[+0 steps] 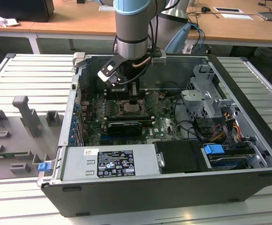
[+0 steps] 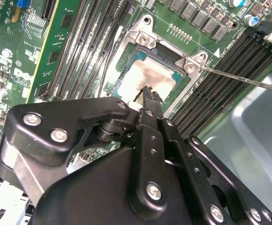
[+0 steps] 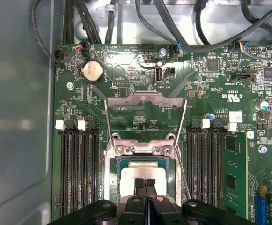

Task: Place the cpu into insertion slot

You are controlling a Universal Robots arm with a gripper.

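The cpu (image 3: 131,172), a pale silver square chip, lies flat inside the insertion slot (image 3: 109,164), whose shiny load plate (image 3: 145,101) stands swung open. In the second wrist view the cpu (image 2: 140,75) sits within the metal frame (image 2: 145,33), and the thin lever (image 2: 238,77) sticks out to one side. My gripper (image 3: 145,183) is shut, fingertips pressed together with nothing seen between them, right over the chip's face. Whether the tips touch the chip I cannot tell. In the exterior view the gripper (image 1: 134,101) hangs straight down over the slot (image 1: 130,110) inside the open computer case.
Long black memory slots (image 3: 77,168) flank the socket on both sides. A black graphics card (image 1: 124,126) lies just in front of the socket, with cables and drive cages (image 1: 206,101) at the exterior view's right. The case walls (image 1: 75,93) ring the board.
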